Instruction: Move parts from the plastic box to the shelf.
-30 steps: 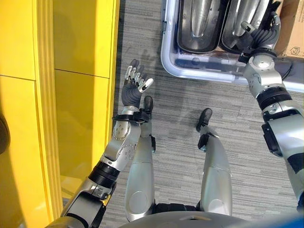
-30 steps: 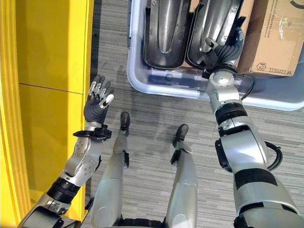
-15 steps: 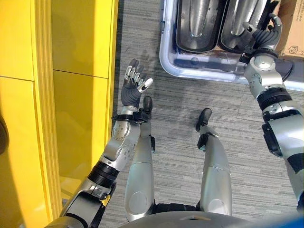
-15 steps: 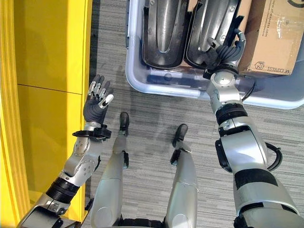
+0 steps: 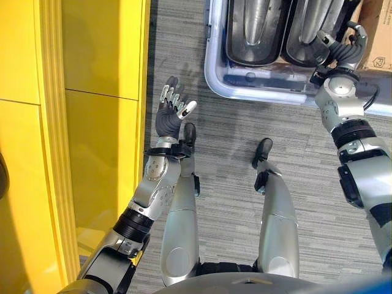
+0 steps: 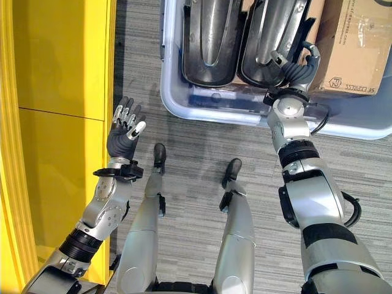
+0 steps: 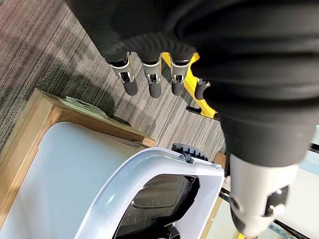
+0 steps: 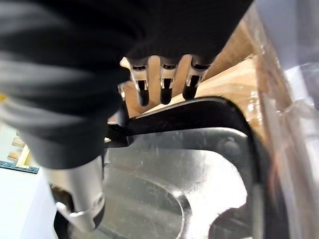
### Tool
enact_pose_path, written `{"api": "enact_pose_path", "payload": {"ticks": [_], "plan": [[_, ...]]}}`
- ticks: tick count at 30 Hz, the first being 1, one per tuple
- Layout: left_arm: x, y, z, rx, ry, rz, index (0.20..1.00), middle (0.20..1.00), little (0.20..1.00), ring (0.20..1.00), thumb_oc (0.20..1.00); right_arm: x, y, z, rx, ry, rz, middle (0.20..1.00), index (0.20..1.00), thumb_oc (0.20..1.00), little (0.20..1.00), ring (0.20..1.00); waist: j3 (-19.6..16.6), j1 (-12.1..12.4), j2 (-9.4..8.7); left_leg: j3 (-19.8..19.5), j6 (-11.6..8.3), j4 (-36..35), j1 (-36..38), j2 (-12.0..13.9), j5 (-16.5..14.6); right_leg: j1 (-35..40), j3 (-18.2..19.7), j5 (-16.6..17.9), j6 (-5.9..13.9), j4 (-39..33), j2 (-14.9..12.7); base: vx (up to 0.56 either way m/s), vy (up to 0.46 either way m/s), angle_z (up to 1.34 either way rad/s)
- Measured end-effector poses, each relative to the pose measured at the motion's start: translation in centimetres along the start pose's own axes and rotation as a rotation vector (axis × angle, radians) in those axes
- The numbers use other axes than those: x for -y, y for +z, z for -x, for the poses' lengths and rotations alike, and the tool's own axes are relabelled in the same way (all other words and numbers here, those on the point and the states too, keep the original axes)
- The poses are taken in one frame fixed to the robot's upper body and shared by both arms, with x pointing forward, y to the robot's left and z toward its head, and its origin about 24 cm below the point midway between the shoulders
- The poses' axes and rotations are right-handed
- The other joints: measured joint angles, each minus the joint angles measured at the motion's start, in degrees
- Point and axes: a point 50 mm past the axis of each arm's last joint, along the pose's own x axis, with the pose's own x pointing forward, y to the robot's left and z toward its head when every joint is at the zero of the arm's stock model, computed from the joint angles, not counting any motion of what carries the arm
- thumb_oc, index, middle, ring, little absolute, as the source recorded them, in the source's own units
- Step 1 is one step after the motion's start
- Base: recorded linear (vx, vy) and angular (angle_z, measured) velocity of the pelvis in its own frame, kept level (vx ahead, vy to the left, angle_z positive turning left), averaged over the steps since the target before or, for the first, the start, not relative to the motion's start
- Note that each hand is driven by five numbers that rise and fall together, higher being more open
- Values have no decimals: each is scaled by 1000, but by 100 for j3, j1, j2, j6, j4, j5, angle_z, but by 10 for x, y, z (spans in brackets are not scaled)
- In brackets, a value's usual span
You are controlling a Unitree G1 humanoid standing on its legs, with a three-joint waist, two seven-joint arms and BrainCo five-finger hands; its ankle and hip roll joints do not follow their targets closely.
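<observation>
A pale plastic box (image 5: pixel 215 78) stands on the floor ahead and holds two dark shell-shaped parts with shiny insides. One is the left part (image 5: pixel 254 27), the other the right part (image 6: pixel 275 30). My right hand (image 5: pixel 339 54) hovers open over the near end of the right part (image 8: pixel 189 164). Its fingers (image 8: pixel 167 84) stay just off the part's black rim and grasp nothing. My left hand (image 5: pixel 170 113) is raised, open and empty, with straight fingers (image 7: pixel 149 82), beside the yellow shelf (image 5: pixel 98 122) on the left.
A brown cardboard box (image 6: pixel 355 37) sits against the right part, at the plastic box's right end. Grey striped carpet (image 5: pixel 233 135) lies between the shelf and the plastic box. The box's white rim (image 7: pixel 149 169) also shows in the left wrist view.
My right hand has shifted slightly at the same height by the right part's near rim and stayed open. The left arm has stayed where it was.
</observation>
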Motion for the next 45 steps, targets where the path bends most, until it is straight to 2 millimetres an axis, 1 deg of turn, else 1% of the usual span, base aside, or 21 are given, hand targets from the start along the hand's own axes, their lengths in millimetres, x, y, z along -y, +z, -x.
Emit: {"api": "enact_pose_path", "payload": {"ticks": [13, 16, 19, 21, 34, 38, 43, 45], "plan": [[-1, 0, 0, -2, 1, -1, 1000, 1000, 1000, 1000, 1000, 1, -1, 1, 6, -11, -4, 1000, 1000, 1000, 1000, 1000, 5, -83, -9, 16, 1, -1, -13, 8, 0, -68, 39, -21, -22, 70, 12, 0, 0, 0], [-1, -1, 1, -3, 2, -1, 1000, 1000, 1000, 1000, 1000, 2, -2, 1, 2, -16, -2, 1000, 1000, 1000, 1000, 1000, 5, -106, -9, 17, 1, -1, -13, 8, -1, -69, 40, -21, -22, 70, 12, 0, 0, 0], [-1, -1, 1, -3, 3, -1, 1000, 1000, 1000, 1000, 1000, 4, -8, 3, -9, -21, 5, 1000, 1000, 1000, 1000, 1000, 5, -120, -9, 17, 1, -1, -13, 12, -1, -69, 40, -22, -23, 69, 17, 0, 0, 0], [-1, 0, 1, -2, 4, -1, 1000, 1000, 1000, 1000, 1000, 6, -8, 5, -4, -29, -30, 1000, 1000, 1000, 1000, 1000, 5, -131, -10, 18, 1, -1, -13, 18, -1, -70, 41, -24, -26, 70, 23, 0, 0, 0], [-1, -1, 1, -4, 5, -1, 1000, 1000, 1000, 1000, 1000, 7, -9, 4, -13, -49, -24, 1000, 1000, 1000, 1000, 1000, 5, -128, -10, 12, 1, 0, -13, 22, -1, -75, 41, -27, -32, 88, 26, 0, 0, 0], [-1, -1, 1, -4, 4, -1, 1000, 1000, 1000, 1000, 1000, 7, -7, -1, -27, -64, -5, 1000, 1000, 1000, 1000, 1000, 5, -102, -10, 11, 1, 0, -21, 20, 0, -85, 41, -27, -32, 90, 25, 0, 0, 0], [-1, -1, 1, -4, 3, -1, 1000, 1000, 1000, 1000, 1000, 6, -7, -7, -65, -61, 63, 1000, 1000, 1000, 1000, 1000, 5, 28, -9, 9, 0, 1, -26, 20, 1, -89, 40, -27, -32, 89, 25, 0, 0, 0], [-1, 0, 1, -1, -2, -2, 1000, 1000, 1000, 1000, 1000, 8, -6, -10, -80, -69, 96, 1000, 1000, 1000, 1000, 1000, 5, 80, -9, -8, -4, 7, -42, 13, 4, -90, 30, -29, -30, 90, 21, 8, -7, 2]]}}
